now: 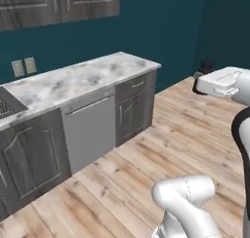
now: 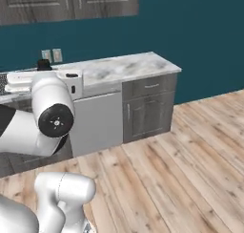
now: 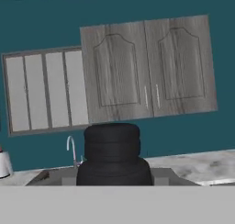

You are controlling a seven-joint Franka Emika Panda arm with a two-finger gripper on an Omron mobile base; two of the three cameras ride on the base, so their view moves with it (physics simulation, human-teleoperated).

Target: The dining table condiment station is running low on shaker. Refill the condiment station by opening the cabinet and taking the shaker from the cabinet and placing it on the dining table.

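My tool [image 3: 113,175] looks partway closed on the shaker [image 3: 112,145]. The small black body sits right in front of the hand camera and hides the fingertips, so I judge the grip from how squarely it sits there, not from seeing the pads. In the left base view the tool [image 1: 205,69] is held high in the air, out past the end of the counter [image 1: 83,78].

I read this as the carry step: the shaker is in hand and has yet to go to the dining table. That table isn't in front of me, so the next move calls for turning the base away from the counter, finding the marble tabletop, then lowering the shaker upright and letting go.

Above the counter hangs the cabinet [image 3: 147,67]. Both doors I can see are shut, their slim handles side by side at the middle. Next to the cabinet, over the counter's sink end, there is a window [image 3: 46,90] with a faucet [image 3: 72,149] below it. Under the counter sit a dishwasher [image 1: 90,129] and a drawer unit [image 1: 134,105].

The wooden floor [image 1: 185,134] beyond the counter lies open. The counter's corner is the one thing I'd watch as the arm swings round.
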